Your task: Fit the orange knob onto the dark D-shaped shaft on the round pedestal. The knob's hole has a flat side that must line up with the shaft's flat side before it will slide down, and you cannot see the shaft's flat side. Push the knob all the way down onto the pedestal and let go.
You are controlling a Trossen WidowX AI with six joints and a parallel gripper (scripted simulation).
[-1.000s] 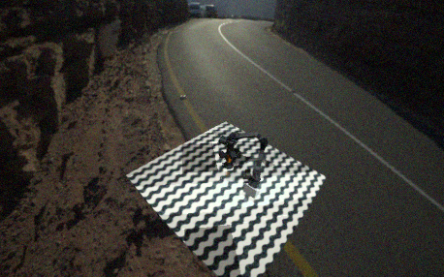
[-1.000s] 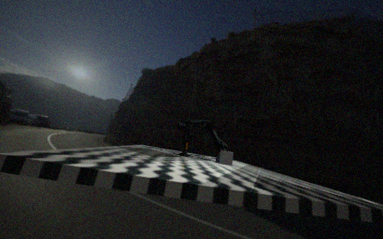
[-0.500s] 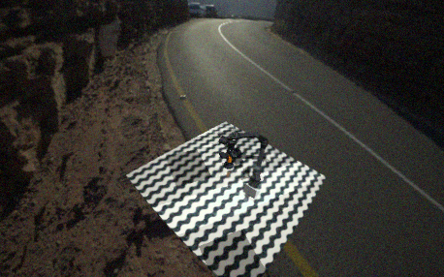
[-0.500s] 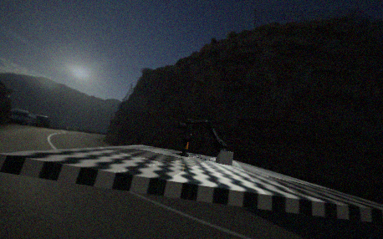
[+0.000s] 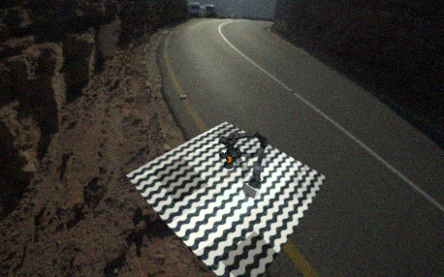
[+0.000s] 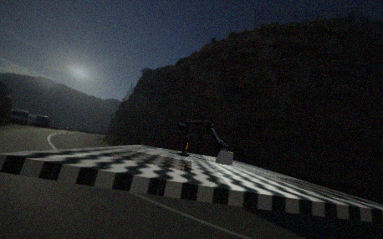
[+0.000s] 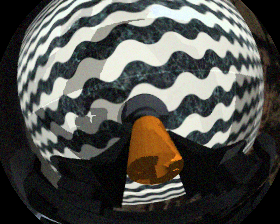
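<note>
The orange knob (image 5: 229, 159) (image 6: 186, 146) (image 7: 153, 150) is held between the fingers of my gripper (image 7: 152, 142). In the wrist view its far end meets or overlaps the dark round pedestal (image 7: 142, 102) (image 6: 184, 154). The top and exterior views show the knob small and upright, with dark shapes of the pedestal and fingers around its foot. The shaft does not show; the knob and fingers hide it. Whether a gap is left between the knob and the pedestal, and how the flat sides lie, I cannot tell.
The arm's pale base (image 5: 251, 192) (image 6: 224, 158) stands to the right of the pedestal in the top and exterior views, with the dark arm arching from it. The table top (image 5: 189, 213) (image 6: 135, 167) (image 7: 141, 52) has wavy black and white stripes. Shadows darken parts of it.
</note>
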